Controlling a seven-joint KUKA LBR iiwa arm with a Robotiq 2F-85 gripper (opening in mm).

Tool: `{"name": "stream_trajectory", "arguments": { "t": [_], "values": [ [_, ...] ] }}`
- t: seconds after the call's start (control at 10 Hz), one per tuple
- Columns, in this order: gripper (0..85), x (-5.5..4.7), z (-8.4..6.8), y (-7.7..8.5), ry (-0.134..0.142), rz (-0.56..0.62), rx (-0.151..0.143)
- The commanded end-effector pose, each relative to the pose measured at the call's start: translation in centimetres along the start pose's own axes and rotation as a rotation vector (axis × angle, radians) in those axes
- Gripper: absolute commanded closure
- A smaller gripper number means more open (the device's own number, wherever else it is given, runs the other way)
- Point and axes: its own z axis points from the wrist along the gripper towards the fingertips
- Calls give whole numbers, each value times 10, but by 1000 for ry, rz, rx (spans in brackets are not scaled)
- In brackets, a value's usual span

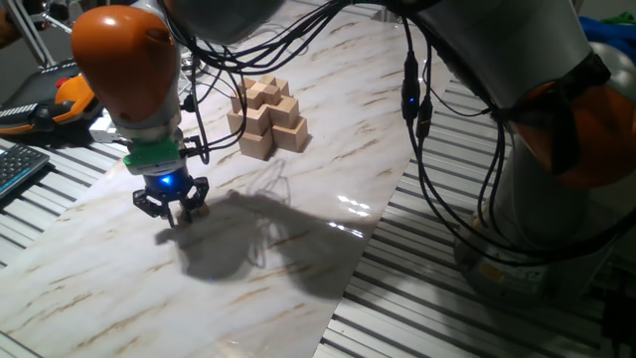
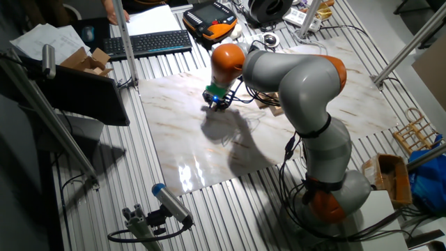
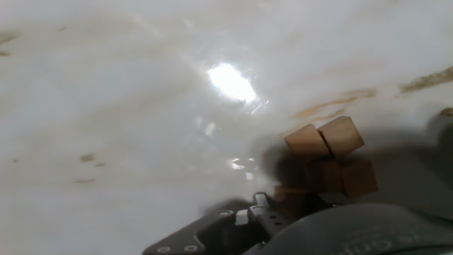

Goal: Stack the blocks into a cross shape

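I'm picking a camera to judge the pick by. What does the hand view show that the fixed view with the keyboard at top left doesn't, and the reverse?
Only the hand view shows the small blocks close up, clustered on the marble just ahead of the fingers. Only that fixed view shows the whole arm, the keyboard and the gripper low over the sheet; the blocks are partly hidden there. Both show the marble sheet.
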Motion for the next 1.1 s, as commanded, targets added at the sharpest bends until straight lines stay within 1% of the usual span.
{"name": "stream_trajectory", "arguments": {
  "t": [0.0,0.1,0.2,0.3,0.4,0.5,0.7,0.8,0.9,1.0],
  "values": [
    [680,0,-1,0,-7,-29,11],
    [850,0,-1,0,-8,-50,12],
    [850,0,-1,0,-4,-70,11],
    [850,1,-2,0,-11,-95,18],
    [850,1,-9,0,-5,-130,27],
    [850,1,-20,-2,11,-176,44],
    [850,-5,-55,-9,72,-277,68],
    [850,-9,-72,-15,97,-321,71],
    [850,-14,-88,-22,109,-364,76],
    [850,-19,-103,-30,113,-405,81]
  ]
}}
